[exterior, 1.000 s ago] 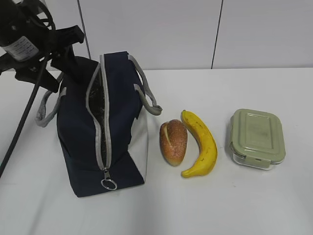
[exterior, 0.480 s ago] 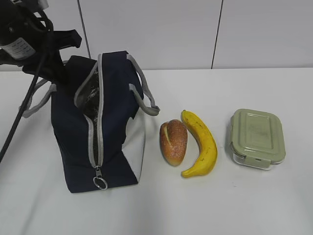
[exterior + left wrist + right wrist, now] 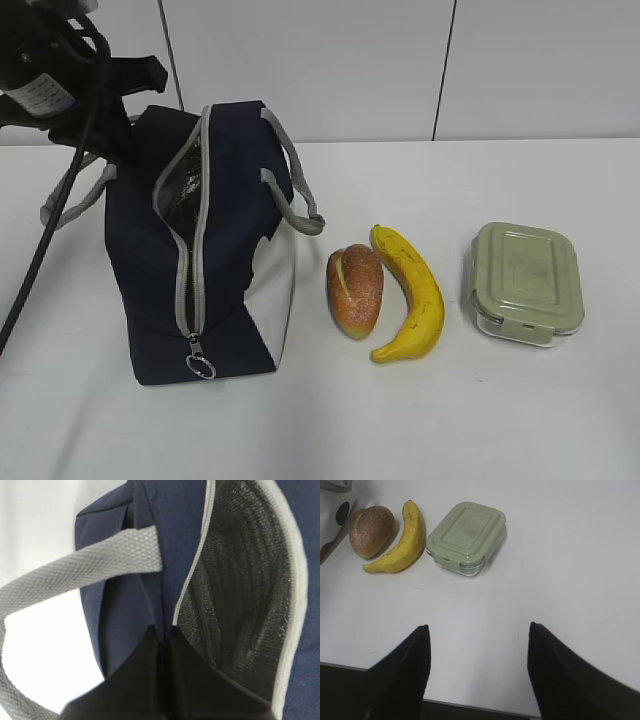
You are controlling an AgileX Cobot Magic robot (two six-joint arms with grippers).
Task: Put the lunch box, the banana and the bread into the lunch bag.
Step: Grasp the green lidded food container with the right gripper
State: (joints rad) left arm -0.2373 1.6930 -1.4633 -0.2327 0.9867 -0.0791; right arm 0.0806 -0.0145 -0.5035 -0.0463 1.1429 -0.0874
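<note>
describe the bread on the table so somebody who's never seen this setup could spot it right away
Start at the big navy lunch bag on the left of the white table. Just right of it lies the bread, beside the banana. It is the small oval golden-brown roll with a pale slash, shorter than the banana.

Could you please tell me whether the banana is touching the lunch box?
Apart. The right wrist view shows a strip of white table between the banana and the lunch box; the exterior view agrees.
</note>
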